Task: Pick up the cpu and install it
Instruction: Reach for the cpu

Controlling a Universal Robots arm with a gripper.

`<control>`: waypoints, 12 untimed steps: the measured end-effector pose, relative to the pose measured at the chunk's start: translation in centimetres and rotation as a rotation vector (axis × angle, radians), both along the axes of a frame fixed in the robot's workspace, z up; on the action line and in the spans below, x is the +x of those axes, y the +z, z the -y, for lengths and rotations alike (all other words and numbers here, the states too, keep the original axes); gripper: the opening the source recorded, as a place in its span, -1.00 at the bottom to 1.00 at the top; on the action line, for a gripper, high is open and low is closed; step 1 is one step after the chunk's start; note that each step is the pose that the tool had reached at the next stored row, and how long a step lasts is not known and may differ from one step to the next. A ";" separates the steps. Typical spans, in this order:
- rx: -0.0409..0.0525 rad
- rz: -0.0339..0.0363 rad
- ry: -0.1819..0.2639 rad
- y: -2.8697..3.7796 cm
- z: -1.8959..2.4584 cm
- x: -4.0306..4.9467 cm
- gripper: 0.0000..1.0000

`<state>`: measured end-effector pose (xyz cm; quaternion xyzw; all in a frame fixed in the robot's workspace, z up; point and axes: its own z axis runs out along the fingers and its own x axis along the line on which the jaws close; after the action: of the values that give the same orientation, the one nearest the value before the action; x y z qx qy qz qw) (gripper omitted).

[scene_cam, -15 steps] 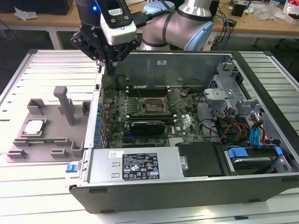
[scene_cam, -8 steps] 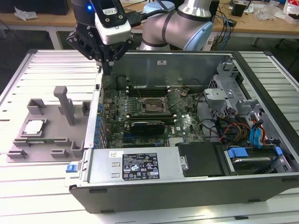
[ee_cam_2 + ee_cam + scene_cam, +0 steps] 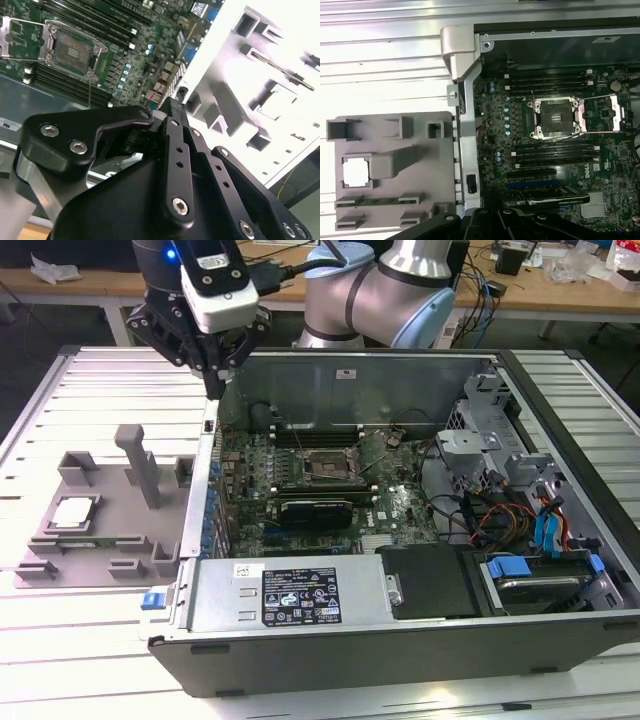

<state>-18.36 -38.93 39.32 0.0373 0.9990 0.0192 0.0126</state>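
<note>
As the cpu [image 3: 75, 512] was seated in the grey holder [image 3: 115, 530] on the table [image 3: 80, 640], well apart from the empty, closed end effector [image 3: 213, 388], it was judged light, fragile, best gripped by opposite edges.

The arm [image 3: 415, 265] I am driving: silver-grey tube sections joined by rounded pale-blue caps. At the wrist sits a black housing with a small blue light [image 3: 172, 254] glowing, a white-and-black camera block [image 3: 218, 285] mounted on it and a black cable [image 3: 285, 272] plugged in at its side. My gripper [image 3: 213, 386] is matte black. In the second wrist view its flat linkage bars [image 3: 176, 165] carry rows of small holes and silver hex-socket screws [image 3: 179, 205].
</note>
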 end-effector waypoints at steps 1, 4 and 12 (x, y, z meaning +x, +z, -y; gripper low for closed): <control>0.0000 0.0000 0.000 0.00 -0.03 -0.13 -0.79; 0.0000 -0.0001 0.000 0.00 -0.30 -0.91 -0.79; 0.0000 0.0000 0.000 -0.03 -1.14 -2.10 -0.79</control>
<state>-20.46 -37.79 39.29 0.0374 0.9990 0.0192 0.0126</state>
